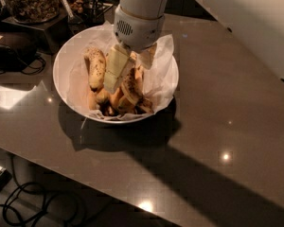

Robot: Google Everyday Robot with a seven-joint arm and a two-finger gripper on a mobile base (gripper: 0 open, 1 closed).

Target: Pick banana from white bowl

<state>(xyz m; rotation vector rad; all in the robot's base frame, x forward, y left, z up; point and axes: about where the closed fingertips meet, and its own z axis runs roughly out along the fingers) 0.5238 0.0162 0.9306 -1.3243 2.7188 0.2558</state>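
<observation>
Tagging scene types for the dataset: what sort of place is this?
Likely an office snack counter: polished countertop, white bowl of bananas, snack jars behind. The gripper is down in the bowl.

Mottled golden-brown banana (131, 90) in paper-lined white bowl (57, 77), pincer (128, 74) over it

One bowl (66, 86) on one desk (217, 126). In it at least four bananas: one dark banana (131, 90), one speckled banana (95, 67), one orange banana (116, 98), one stub (102, 97). One tool (123, 77) at upper centre of frame, down among them. Two jars (28, 4) at upper left.
</observation>
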